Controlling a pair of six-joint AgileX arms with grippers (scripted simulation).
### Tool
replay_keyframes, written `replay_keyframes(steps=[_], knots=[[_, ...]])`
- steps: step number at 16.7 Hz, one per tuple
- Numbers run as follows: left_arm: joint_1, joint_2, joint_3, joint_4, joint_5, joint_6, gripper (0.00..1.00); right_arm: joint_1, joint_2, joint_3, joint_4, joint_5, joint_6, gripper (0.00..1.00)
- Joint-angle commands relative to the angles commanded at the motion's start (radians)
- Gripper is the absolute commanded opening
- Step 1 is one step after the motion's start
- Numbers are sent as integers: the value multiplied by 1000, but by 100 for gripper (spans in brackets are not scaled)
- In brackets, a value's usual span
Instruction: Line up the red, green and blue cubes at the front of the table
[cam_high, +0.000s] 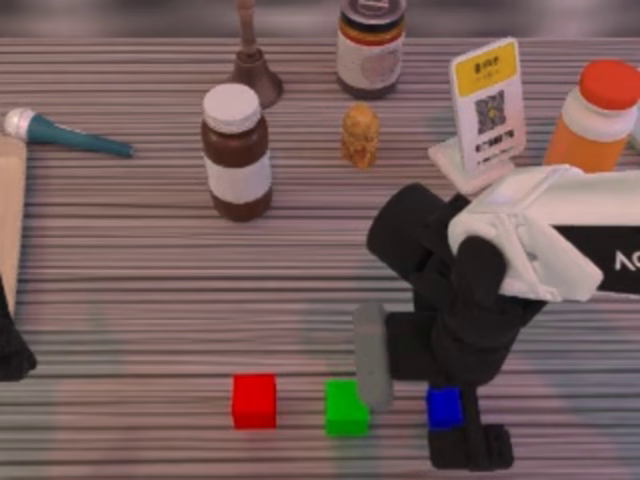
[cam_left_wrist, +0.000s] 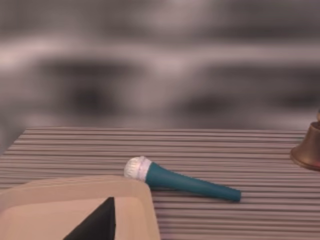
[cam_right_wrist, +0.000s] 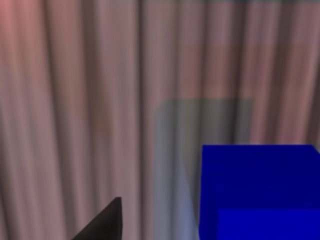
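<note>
Top view, table (cam_high: 120, 300): striped surface; my right arm reaches in from the right toward the front edge, and my left arm sits parked at the far left edge
Right gripper (cam_high: 455, 415): down at the front of the table with the blue cube between its fingers; it looks open around the cube, and I cannot see contact on both faces; one dark fingertip (cam_right_wrist: 102, 222) shows in the right wrist view
Left gripper (cam_high: 12, 350): idle at the left edge; I cannot tell how it stands
Bystanders: brown jar (cam_high: 236, 150), bell (cam_high: 250, 60), orange bottle (cam_high: 595, 115), QR sign (cam_high: 487, 105), teal microphone (cam_high: 70, 135); all well back from the row, so little risk there
Red cube (cam_high: 254, 400): resting at the front, left end of the row
Green cube (cam_high: 346, 407): resting at the front, near the red one; a grey finger hangs just beside it
Blue cube (cam_high: 444, 407): right end of the row, roughly level with the other two; it fills a corner of the right wrist view (cam_right_wrist: 260, 192)
Risk, nudging: that finger could clip the green cube as I lift, knocking it out of line
Risk, dragging: a crooked lift could pull the blue cube askew
</note>
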Motion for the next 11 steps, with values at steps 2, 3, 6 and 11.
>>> replay_keyframes(steps=[2, 3, 6, 11], knots=[[0, 0, 0, 0, 0, 0, 100, 0, -5, 13, -17, 0, -1, 100], [0, 0, 0, 0, 0, 0, 100, 1, -12, 29, -41, -1, -2, 100], [0, 0, 0, 0, 0, 0, 100, 4, -49, 95, -153, -1, -7, 100], [0, 0, 0, 0, 0, 0, 100, 3, -100, 172, -272, -1, -9, 100]])
